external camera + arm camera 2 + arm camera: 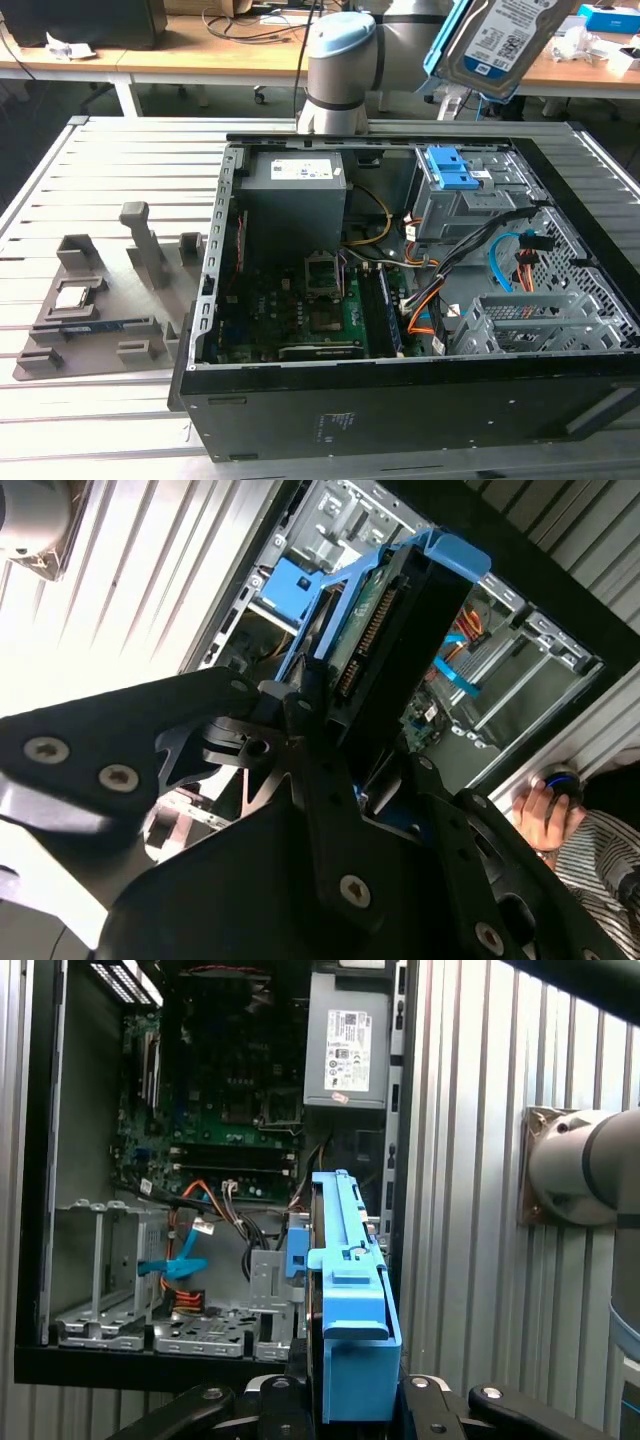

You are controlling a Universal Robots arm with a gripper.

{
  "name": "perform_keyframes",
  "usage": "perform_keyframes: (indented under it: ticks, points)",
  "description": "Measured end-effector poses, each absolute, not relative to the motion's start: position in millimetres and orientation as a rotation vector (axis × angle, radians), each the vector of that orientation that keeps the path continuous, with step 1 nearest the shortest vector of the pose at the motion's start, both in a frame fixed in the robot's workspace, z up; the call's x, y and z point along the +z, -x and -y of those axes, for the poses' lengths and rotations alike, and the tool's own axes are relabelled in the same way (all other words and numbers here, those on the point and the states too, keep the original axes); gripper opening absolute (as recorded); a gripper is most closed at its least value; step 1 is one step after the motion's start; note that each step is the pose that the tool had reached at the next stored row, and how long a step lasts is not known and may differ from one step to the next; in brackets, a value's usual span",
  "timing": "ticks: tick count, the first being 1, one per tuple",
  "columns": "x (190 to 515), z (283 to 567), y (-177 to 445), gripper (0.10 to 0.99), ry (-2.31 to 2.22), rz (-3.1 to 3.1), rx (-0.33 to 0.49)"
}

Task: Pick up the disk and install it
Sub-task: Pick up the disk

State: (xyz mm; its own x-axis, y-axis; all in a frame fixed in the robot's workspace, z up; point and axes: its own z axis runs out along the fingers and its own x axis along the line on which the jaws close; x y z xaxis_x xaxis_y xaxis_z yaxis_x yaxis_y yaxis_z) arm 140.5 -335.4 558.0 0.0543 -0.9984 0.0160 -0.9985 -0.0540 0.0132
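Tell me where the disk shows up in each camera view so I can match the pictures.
Exterior view: the disk is at the picture's upper right, label showing, above the open case.
Second wrist view: the disk is edge-on, its dark side showing, in front of the case.
First wrist view: the disk is edge-on, blue carrier toward the camera.
Shared landmark: the bay's blue latch.

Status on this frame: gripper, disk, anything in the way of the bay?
Gripper shut on the disk. Disk held aloft over the open case, not in the grey bay. Cables run beside the bay; a person's hand by the case edge.
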Motion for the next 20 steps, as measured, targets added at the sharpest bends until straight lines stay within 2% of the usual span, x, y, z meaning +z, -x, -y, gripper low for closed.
perform_keyframes:
  ticks: [20]
  points:
    - [558.0,335.4,-241.6,0.365,-2.266,2.146,0.004]
